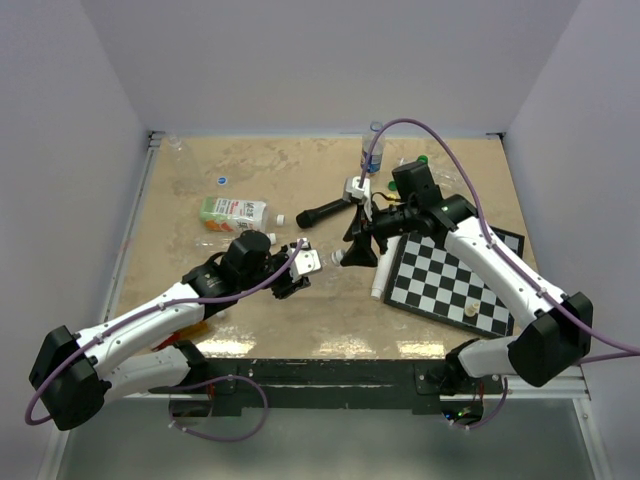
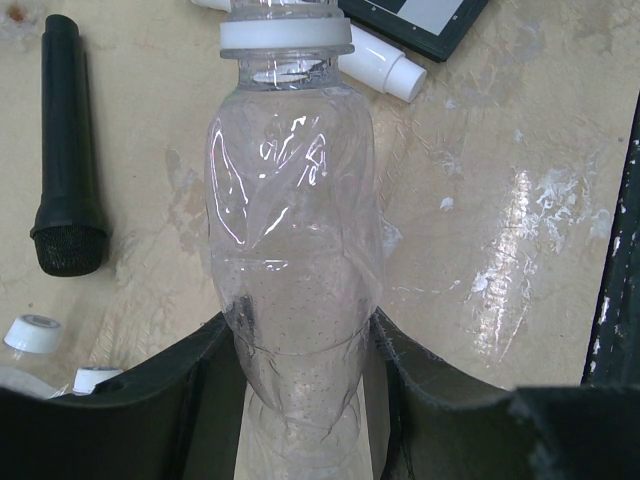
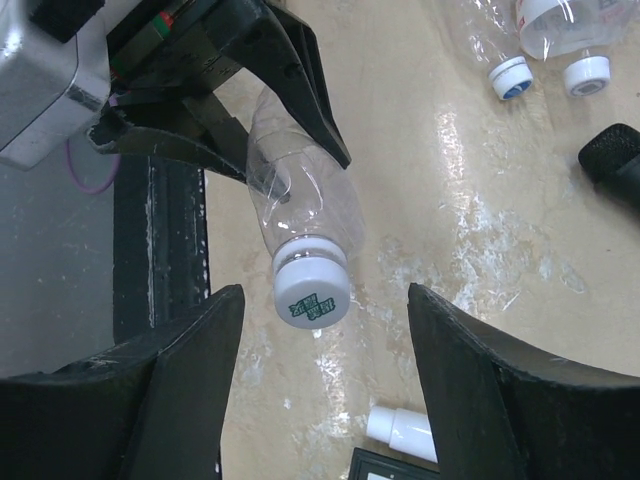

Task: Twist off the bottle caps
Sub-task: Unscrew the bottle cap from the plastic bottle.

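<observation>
My left gripper (image 2: 305,400) is shut on the lower body of a clear, empty bottle (image 2: 290,200), which it holds tilted, cap end up, above the table. The bottle's white cap (image 2: 287,37) points away from that gripper, toward the right arm. In the right wrist view the same bottle (image 3: 300,190) juts from the left gripper (image 3: 230,100). Its cap (image 3: 313,290), printed in green, faces the camera. My right gripper (image 3: 325,330) is open. The cap lies in the gap between its black fingers (image 3: 180,380) and touches neither. From above, the two grippers meet near the table's middle (image 1: 335,258).
A black microphone (image 1: 325,212) lies behind the grippers. A white tube (image 1: 381,275) rests against a chessboard (image 1: 450,275) at the right. A labelled bottle (image 1: 232,213) lies at the left, and another bottle (image 1: 373,150) stands at the back. Capped bottle necks (image 3: 510,77) lie nearby.
</observation>
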Motion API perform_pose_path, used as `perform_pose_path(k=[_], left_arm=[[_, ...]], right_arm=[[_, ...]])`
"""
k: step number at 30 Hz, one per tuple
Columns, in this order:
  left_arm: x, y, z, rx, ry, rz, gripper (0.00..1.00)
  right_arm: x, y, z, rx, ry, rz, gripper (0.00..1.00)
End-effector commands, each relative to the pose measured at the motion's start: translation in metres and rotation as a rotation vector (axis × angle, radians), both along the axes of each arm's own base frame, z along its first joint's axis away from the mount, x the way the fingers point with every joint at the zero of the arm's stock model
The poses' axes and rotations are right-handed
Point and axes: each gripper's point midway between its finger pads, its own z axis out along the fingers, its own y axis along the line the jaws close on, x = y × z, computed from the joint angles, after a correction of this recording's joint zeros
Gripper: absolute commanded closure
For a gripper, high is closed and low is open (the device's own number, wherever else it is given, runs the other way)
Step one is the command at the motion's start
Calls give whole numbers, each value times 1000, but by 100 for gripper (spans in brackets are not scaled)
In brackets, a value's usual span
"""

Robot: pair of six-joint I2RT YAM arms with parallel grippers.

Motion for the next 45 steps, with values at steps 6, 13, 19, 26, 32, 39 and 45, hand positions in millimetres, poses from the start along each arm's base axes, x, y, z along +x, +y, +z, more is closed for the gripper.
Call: perform_pose_path(k=[6,13,19,26,32,39,45], left_arm=[[6,-2,13,-32,-25,16,100],[7,-2,13,-30,-27,20,100],[7,-1,13,-28,-29,24,100],[7,-1,11,-24,-29,27,100],[7,-1,11,-23,-29,25,100],[5,-2,11,-28,-25,9,100],[4,-2,12,-31,-25,7,100]], right_arm=[[1,4,0,10,31,-15,38],[-2,7,-9,-10,54,-8,40],[-4,11,-10,-15,64,8,50],[-10,11,-5,-3,27,60,92],[-12,6,-2,-22,-100,178,100],[-7,-11,-1,-94,-529,456,100],[9,-17,14,-143,-976,697,100]])
